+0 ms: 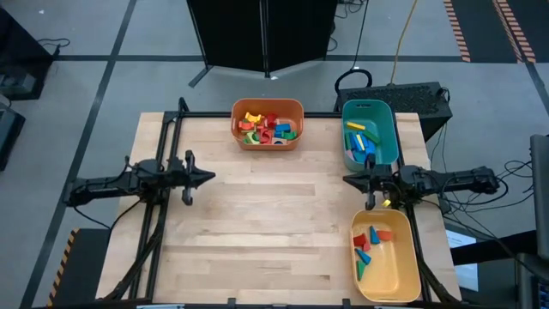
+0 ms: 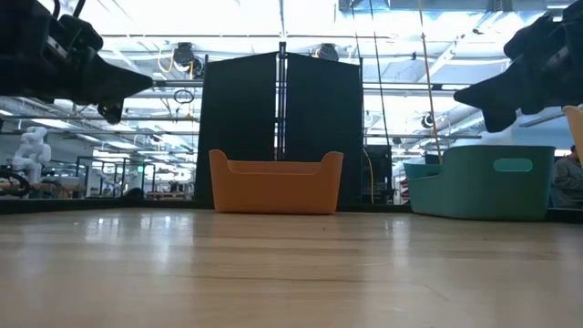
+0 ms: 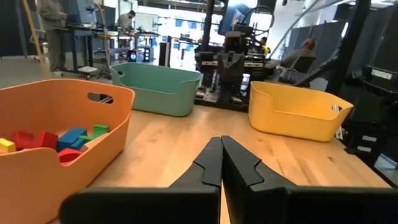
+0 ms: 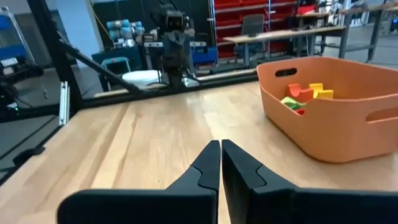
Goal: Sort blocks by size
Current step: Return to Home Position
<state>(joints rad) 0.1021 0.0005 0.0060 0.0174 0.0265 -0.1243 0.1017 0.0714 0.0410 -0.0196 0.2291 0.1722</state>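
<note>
Blocks (image 1: pixel 268 127) all binned: some in orange bin (image 1: pixel 268 103), others in teal bin (image 1: pixel 369 109) and yellow bin (image 1: pixel 390 275) to its right. My left end effector (image 1: pixel 208 178) and right end effector (image 1: pixel 347 179), closed and empty, flank it. Sorting judged complete.

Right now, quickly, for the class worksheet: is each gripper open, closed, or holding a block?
Left gripper: closed, holding nothing, over the table's left side.
Right gripper: closed, holding nothing, over the table's right side.

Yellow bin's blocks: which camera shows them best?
High view: it looks down into the yellow bin, showing red and blue blocks. Left wrist view shows only the bin's wall; the others show none of them.
</note>
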